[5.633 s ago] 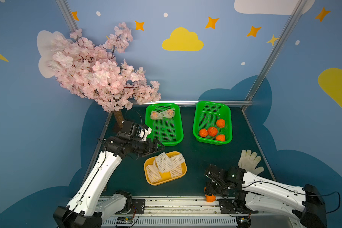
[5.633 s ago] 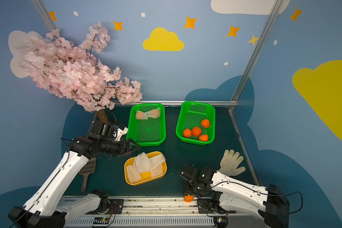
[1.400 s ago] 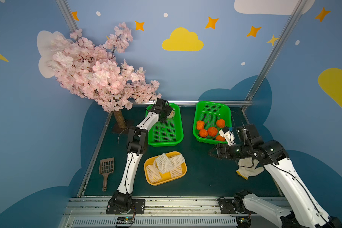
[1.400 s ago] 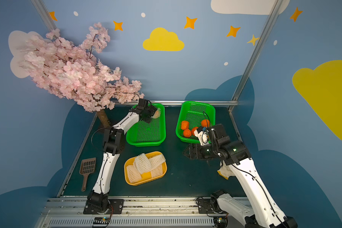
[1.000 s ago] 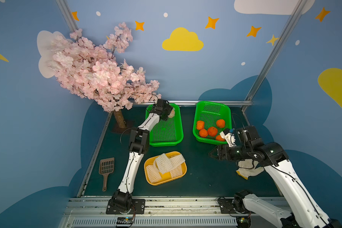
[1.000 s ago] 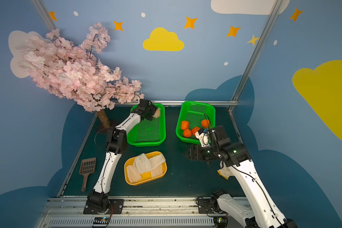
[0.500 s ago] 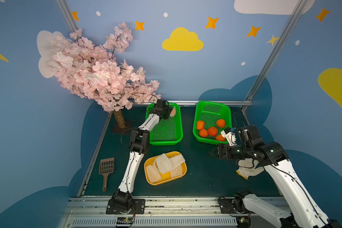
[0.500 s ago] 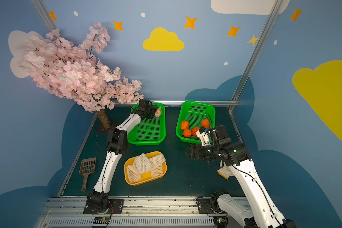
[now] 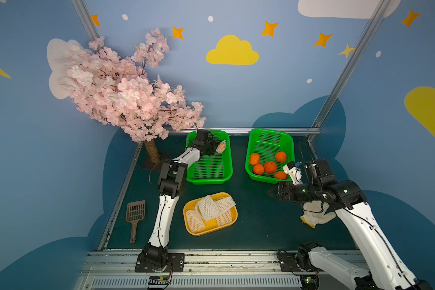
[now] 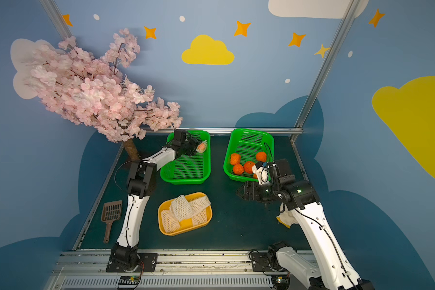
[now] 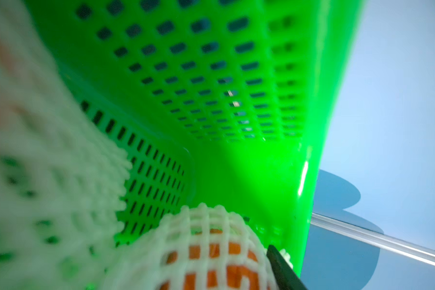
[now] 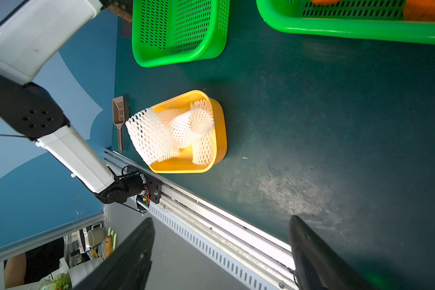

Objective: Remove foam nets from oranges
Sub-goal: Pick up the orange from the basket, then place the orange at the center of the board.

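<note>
Inside the green perforated basket [image 9: 209,180], a white-foam-netted round orange [image 9: 221,146] is being clasped by the left gripper [image 9: 217,148]. The soft, springy net's [image 11: 206,226] loose end is well away from the spread right gripper [image 12: 221,219].

The left gripper [image 10: 196,149] is gripping a netted orange [image 10: 202,146] in the far corner of a green basket [image 10: 186,181]

Pink blossom tree [image 9: 126,93] at the surface's [image 9: 256,221] far-left corner. Brown scoop [image 9: 135,216] by the left edge, white glove [image 9: 314,218] by the right. Two green baskets [image 9: 271,130] along the far edge, and a yellow tray [image 9: 211,231] mid-front.
</note>
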`<state>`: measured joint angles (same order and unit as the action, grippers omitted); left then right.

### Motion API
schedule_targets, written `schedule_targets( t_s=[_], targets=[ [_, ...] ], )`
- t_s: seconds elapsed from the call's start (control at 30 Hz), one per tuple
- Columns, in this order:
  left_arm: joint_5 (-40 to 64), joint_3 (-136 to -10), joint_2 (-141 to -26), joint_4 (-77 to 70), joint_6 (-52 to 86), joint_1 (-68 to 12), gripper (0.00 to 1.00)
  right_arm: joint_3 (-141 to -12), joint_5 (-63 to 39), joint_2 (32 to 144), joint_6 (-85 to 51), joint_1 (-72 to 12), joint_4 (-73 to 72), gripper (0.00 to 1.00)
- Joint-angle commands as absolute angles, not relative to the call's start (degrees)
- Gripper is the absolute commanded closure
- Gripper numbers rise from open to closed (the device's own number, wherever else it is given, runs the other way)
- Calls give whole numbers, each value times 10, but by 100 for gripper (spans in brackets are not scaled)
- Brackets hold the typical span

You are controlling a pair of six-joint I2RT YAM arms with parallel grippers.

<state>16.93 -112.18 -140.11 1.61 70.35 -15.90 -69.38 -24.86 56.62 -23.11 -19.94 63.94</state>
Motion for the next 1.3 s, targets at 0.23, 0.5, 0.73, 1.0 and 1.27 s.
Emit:
schedule_targets(
  t_s=[0.23, 0.5, 0.73, 1.0, 1.27],
  targets=[
    [219, -975, -1226, 35, 617, -169, 45, -668, -279, 554, -221, -191, 620, 17],
    [231, -906, -1133, 104, 556, -184, 45, -655, -292, 545, -221, -189, 616, 17],
    [245, -938, -1064, 259, 434, -223, 44, -656, -272, 533, -215, -181, 648, 17],
    [279, -949, -1022, 409, 358, -336, 44, -624, -274, 527, -239, -146, 659, 17],
    [305, -989, -1085, 468, 342, -463, 45, -607, -265, 521, -237, -123, 668, 17]
  ],
)
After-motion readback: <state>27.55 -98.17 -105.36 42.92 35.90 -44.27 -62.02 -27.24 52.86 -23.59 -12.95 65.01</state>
